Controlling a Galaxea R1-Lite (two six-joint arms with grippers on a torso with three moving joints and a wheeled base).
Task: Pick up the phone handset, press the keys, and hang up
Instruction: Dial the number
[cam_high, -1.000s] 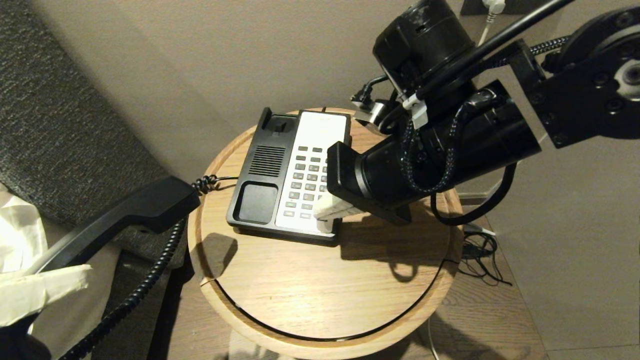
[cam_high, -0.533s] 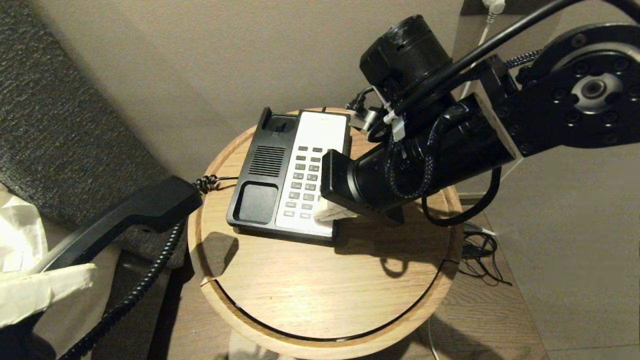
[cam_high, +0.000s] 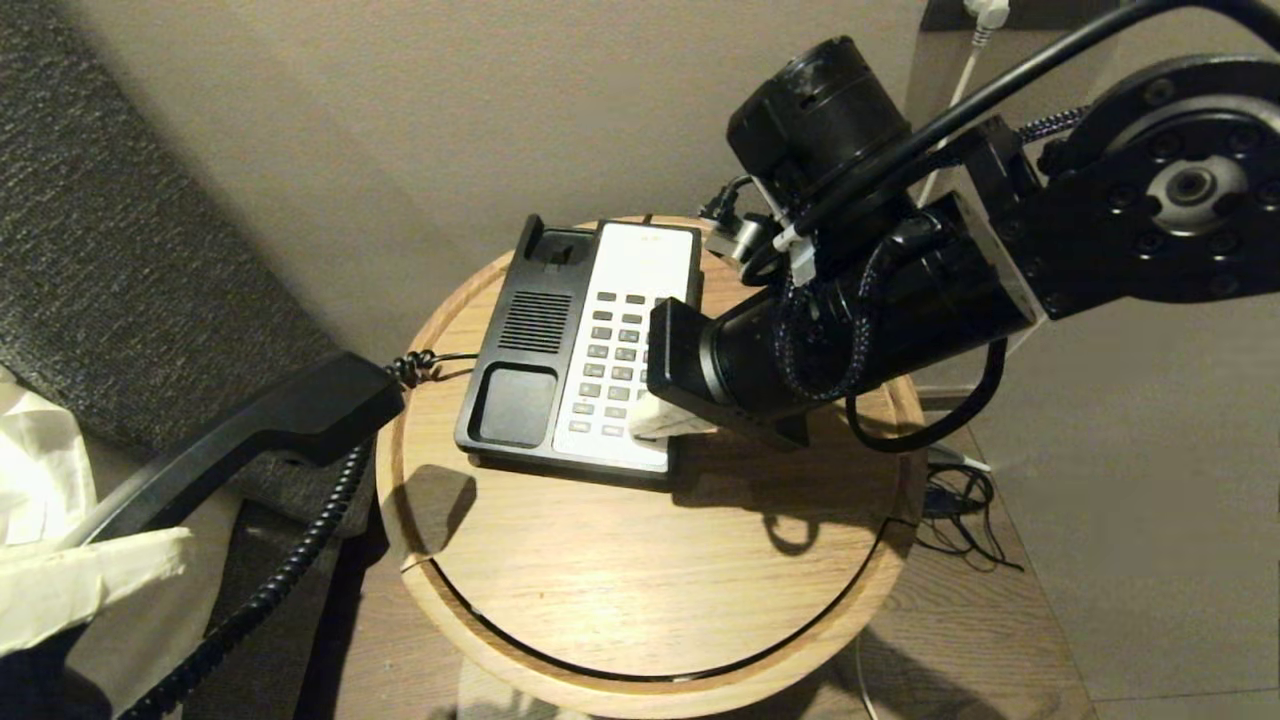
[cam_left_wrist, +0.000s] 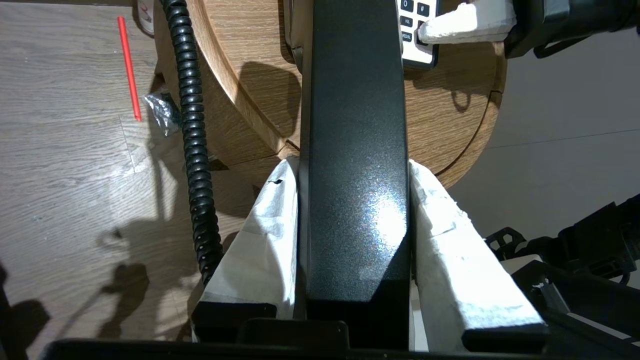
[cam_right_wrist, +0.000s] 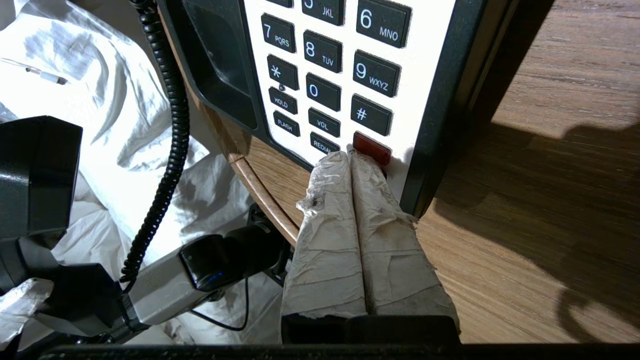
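The black phone handset (cam_high: 250, 430) hangs off the table's left side, its coiled cord (cam_high: 290, 560) trailing down; it also shows in the left wrist view (cam_left_wrist: 355, 150). My left gripper (cam_left_wrist: 352, 167) is shut on it, its white-taped fingers on both sides. The phone base (cam_high: 520, 350) lies on the round wooden table (cam_high: 640, 580) with its empty cradle. The keys (cam_high: 610, 360) sit on the white faceplate; they also show in the right wrist view (cam_right_wrist: 325, 65). My right gripper (cam_right_wrist: 350, 156) is shut and empty, its tips on the faceplate's near edge by the red key (cam_right_wrist: 371, 148).
A grey upholstered seat (cam_high: 120, 250) and white cloth (cam_high: 40, 470) lie left of the table. Loose cables (cam_high: 960, 510) lie on the floor to the right. A red straw (cam_left_wrist: 129, 67) lies on the wooden floor.
My right arm has shifted a little over the phone's near right corner, its tips staying at the lower keys. The left gripper and handset have barely moved.
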